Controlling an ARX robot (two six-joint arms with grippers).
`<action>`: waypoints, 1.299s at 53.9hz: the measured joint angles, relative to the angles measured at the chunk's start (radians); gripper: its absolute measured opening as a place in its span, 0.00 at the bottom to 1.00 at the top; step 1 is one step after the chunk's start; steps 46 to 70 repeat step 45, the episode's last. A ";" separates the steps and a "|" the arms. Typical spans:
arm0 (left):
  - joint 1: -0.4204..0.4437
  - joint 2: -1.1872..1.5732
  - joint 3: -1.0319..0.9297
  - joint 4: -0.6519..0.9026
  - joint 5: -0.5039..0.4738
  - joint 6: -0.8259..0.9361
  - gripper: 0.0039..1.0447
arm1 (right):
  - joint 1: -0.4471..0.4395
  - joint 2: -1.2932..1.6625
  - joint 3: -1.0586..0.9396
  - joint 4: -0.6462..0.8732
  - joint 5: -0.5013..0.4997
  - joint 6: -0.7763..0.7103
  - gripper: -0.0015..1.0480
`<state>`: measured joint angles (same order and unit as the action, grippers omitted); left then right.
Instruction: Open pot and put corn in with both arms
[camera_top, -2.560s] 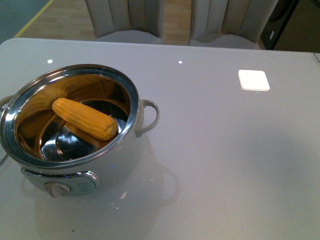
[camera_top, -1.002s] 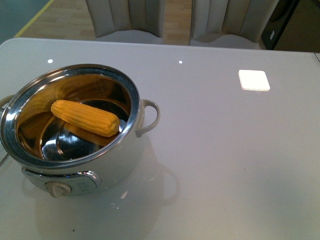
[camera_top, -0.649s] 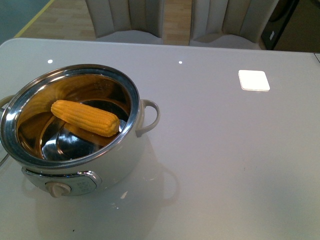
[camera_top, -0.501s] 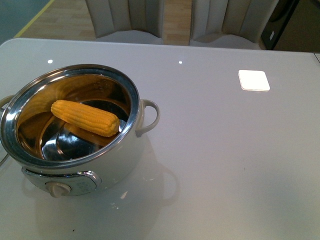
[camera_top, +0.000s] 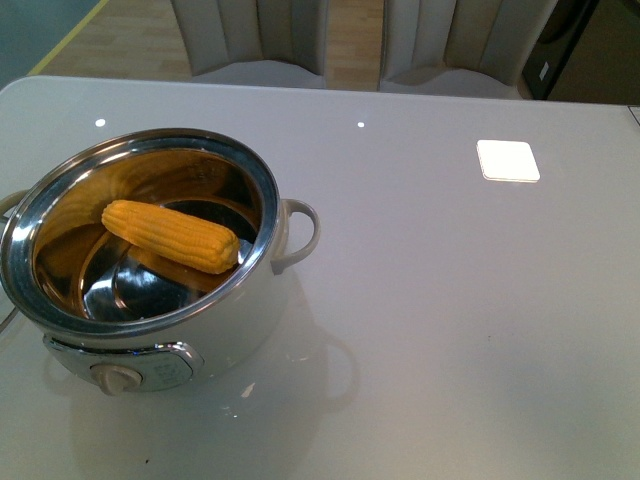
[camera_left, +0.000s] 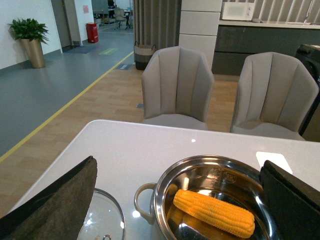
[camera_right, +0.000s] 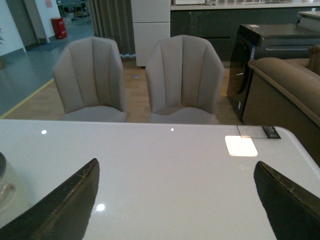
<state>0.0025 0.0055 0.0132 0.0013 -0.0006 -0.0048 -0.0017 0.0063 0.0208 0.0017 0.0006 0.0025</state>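
Front view shows the pot (camera_top: 140, 255) near the table's (camera_top: 450, 300) left edge, lid off, the corn (camera_top: 170, 235) lying inside it. My left gripper (camera_left: 175, 200) is held spread wide, back from the pot, the lid (camera_left: 102, 220) beside it; my right gripper (camera_right: 175, 200) is spread over bare table.

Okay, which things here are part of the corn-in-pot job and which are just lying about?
Job: pot, corn lying inside it, glass lid set on the table beside the pot.
Just there: two chairs, potted plant, microwave.
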 joint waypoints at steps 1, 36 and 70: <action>0.000 0.000 0.000 0.000 0.000 0.000 0.93 | 0.000 0.000 0.000 0.000 0.000 0.000 0.92; 0.000 0.000 0.000 0.000 0.000 0.000 0.93 | 0.000 0.000 0.000 0.000 0.000 0.000 0.91; 0.000 0.000 0.000 0.000 0.000 0.000 0.93 | 0.000 0.000 0.000 0.000 0.000 0.000 0.91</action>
